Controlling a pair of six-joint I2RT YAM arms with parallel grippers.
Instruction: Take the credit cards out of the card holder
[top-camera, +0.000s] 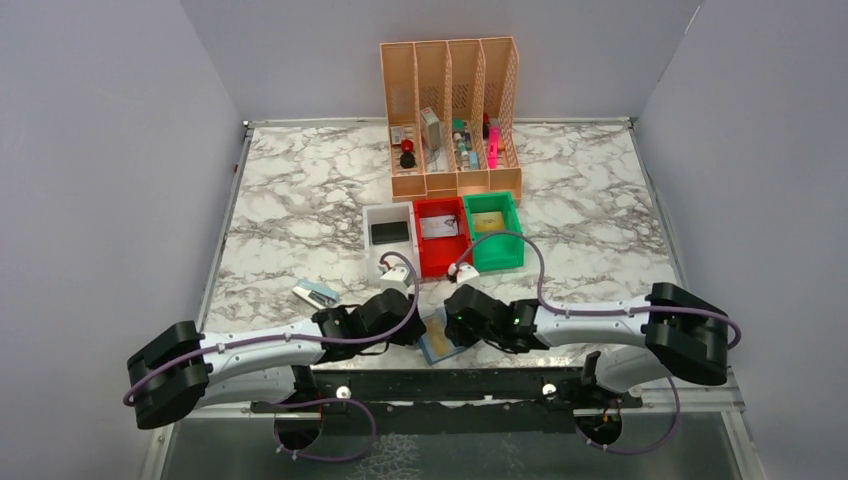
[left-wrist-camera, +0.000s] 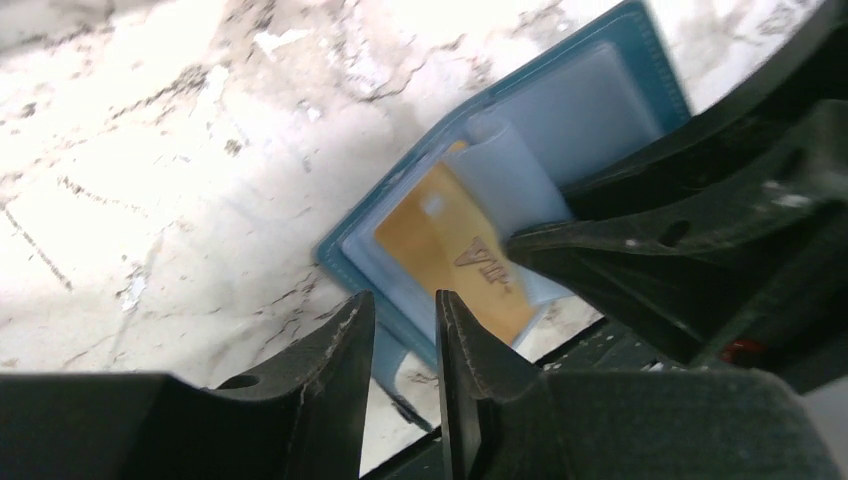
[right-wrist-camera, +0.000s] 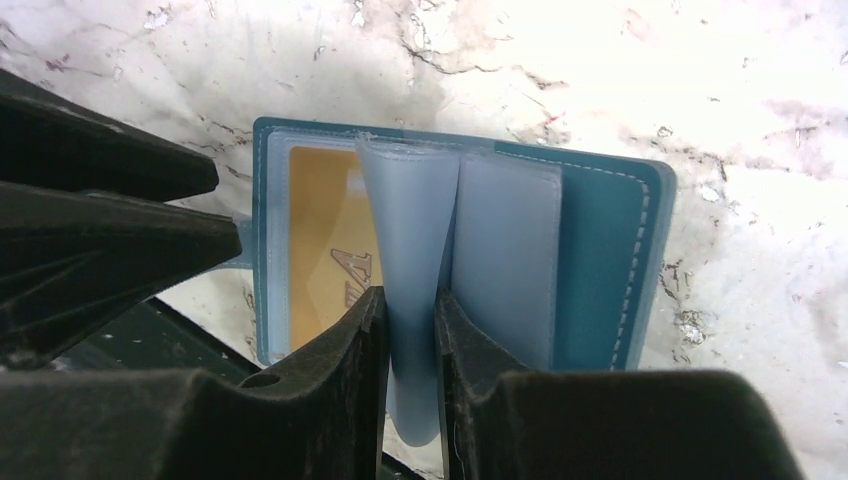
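Now | 1 card holder (right-wrist-camera: 600, 260) open | 1 gold card (right-wrist-camera: 315, 230) inside | right claw (right-wrist-camera: 410, 300) pinching 1 clear pocket (right-wrist-camera: 405, 220) | left claw (left-wrist-camera: 400, 305) unclear

No wording legible anywhere. Only a dark angular mark, printed on the gold credit card (left-wrist-camera: 440, 235) inside the open card holder (right-wrist-camera: 600, 260) at the near edge of the counter (top-camera: 300, 200): triangle-like with strokes beside it, too blurred to read as letters. Labels on items in the peach organizer (top-camera: 450, 80) at the far edge too small to make out.
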